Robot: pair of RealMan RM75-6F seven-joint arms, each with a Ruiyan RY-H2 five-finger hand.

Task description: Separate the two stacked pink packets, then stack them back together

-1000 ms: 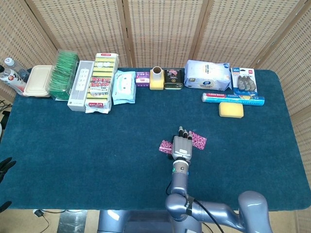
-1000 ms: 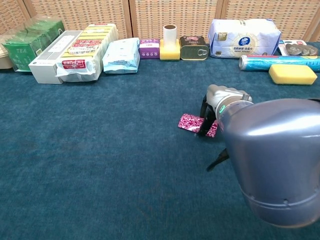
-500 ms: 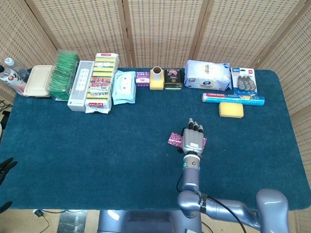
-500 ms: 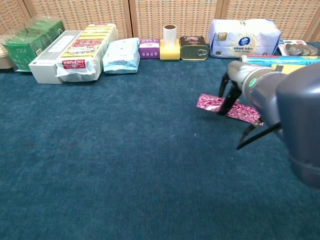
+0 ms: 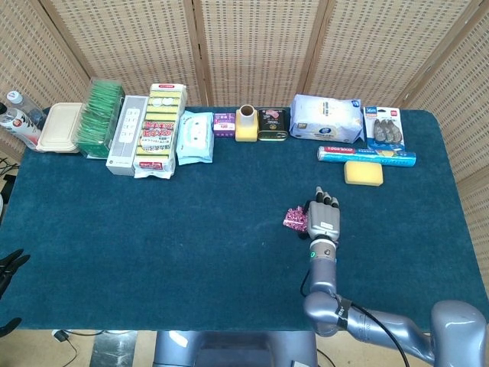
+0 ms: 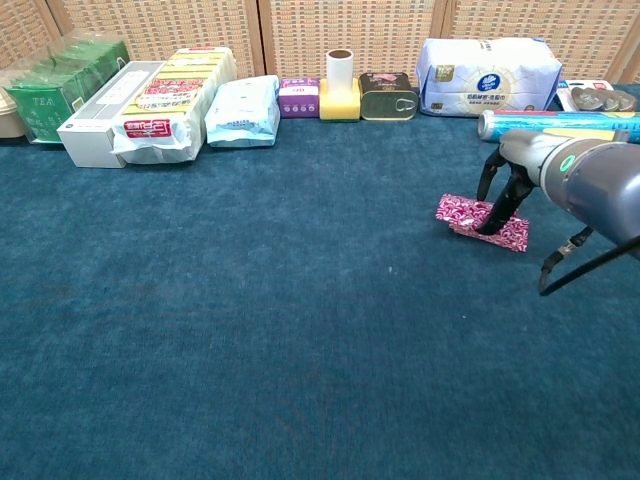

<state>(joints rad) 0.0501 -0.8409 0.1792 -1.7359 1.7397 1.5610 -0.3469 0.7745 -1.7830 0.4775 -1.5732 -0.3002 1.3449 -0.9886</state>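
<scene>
Pink packets [image 6: 480, 220] lie flat on blue cloth table [image 5: 153, 229], mid-right. Right hand [image 5: 323, 221] sits on top, thumb and finger pinching the upper one. Left hand barely visible at left edge, fingers spread open. Wicker screen [image 5: 252, 46] behind.

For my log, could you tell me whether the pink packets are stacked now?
Apparently stacked: the pink packets overlap under the right hand.
</scene>
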